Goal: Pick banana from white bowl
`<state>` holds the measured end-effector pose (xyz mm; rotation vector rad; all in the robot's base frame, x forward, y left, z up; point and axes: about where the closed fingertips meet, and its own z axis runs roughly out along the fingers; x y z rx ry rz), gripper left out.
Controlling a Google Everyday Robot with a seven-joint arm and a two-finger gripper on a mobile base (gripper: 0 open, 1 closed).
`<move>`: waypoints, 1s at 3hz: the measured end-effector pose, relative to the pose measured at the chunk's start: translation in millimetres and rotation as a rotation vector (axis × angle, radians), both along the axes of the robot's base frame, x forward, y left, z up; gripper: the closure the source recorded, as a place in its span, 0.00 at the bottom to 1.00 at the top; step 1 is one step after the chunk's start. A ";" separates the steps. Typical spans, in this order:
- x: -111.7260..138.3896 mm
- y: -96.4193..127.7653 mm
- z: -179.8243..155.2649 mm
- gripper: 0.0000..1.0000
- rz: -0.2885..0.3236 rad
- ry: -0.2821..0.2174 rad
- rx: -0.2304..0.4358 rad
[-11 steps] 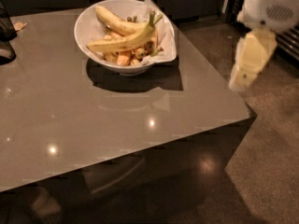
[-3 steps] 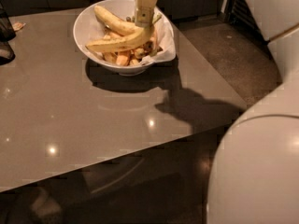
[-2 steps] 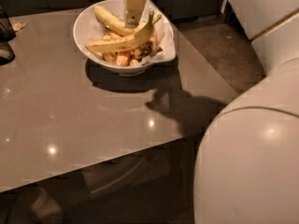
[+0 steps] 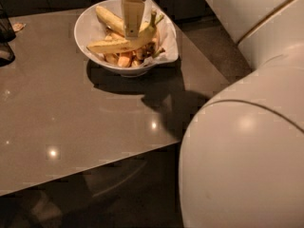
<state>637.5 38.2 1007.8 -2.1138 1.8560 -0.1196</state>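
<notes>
The white bowl (image 4: 81, 30) stands at the far side of the grey table, with a white paper liner (image 4: 167, 49) sticking out on its right. The banana (image 4: 121, 44), long and curved with a greenish stem, lies across the bowl over some orange-brown food pieces. A shorter, plumper yellow banana (image 4: 108, 18) lies behind it. My gripper (image 4: 131, 31) hangs down from the top edge, right over the middle of the bowl, its tip above the long banana. It hides part of both bananas.
My arm's large white body (image 4: 247, 146) fills the right side and covers the table's near right corner. A dark object (image 4: 5, 37) stands at the table's left edge, with a small scrap (image 4: 18, 26) beside it. The table's front edge (image 4: 85, 172) runs across the lower picture.
My gripper came in from the right and moved left over the bowl. My arm's white body has swung further into view on the right.
</notes>
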 end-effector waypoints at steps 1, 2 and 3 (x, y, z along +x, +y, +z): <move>7.2 -0.5 -24.4 0.35 -0.011 0.036 -0.045; 14.2 0.4 -39.3 0.37 -0.012 0.052 -0.080; 20.8 6.2 -44.2 0.38 0.002 0.050 -0.104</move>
